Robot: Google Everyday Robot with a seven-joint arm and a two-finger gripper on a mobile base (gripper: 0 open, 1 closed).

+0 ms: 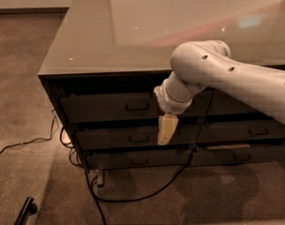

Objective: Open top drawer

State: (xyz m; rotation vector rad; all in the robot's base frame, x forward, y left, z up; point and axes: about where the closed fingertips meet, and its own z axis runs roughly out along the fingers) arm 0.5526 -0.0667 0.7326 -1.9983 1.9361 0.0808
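The top drawer [105, 108] is the highest dark-grey front in the left column under the glossy table top [133, 36]. Its small bar handle [138, 107] sits at its centre. The front looks level with the drawers below it. My gripper [167, 130] hangs from the white arm [227, 76], its tan fingers pointing down and spread apart, holding nothing. It is just right of and below the handle, in front of the gap between the top drawer and the middle one, and apart from the handle.
Two lower drawers [133, 138] with like handles sit below, and another column of drawers [255, 131] is to the right. Black cables [133, 197] trail over the carpet in front of the cabinet. A black object [26, 210] lies at the bottom left.
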